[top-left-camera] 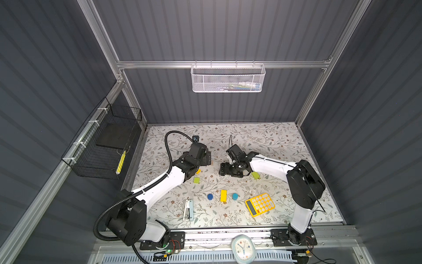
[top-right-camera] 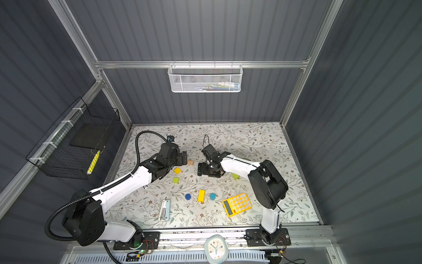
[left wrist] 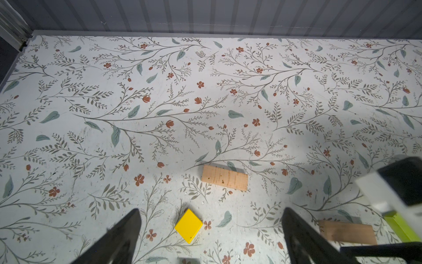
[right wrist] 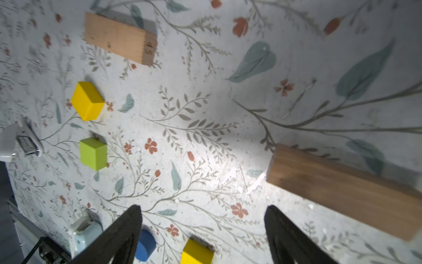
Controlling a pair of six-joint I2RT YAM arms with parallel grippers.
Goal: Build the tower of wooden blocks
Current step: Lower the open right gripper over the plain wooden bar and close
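Tan wooden bar (left wrist: 224,181) lies flat on floral tabletop (left wrist: 68,146) near small yellow cube (left wrist: 188,225); left tool (left wrist: 210,210) and right tool (right wrist: 203,206) spread wide, empty.

calculator (top-left-camera: 259,204), stapler (top-left-camera: 188,209), clock (top-left-camera: 243,248), white basket (top-left-camera: 227,80)

Grey ribbed walls (top-left-camera: 228,34), alu frame (top-left-camera: 159,64); white mesh basket (top-left-camera: 228,80) on back rail, blk wire basket (top-left-camera: 102,148) left; floral tabletop (top-left-camera: 274,141).

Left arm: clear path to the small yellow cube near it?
Probably yes. The left gripper is open and empty; in its wrist view the yellow cube lies free on the table between the fingers. The nearest tan bar sits apart from it.
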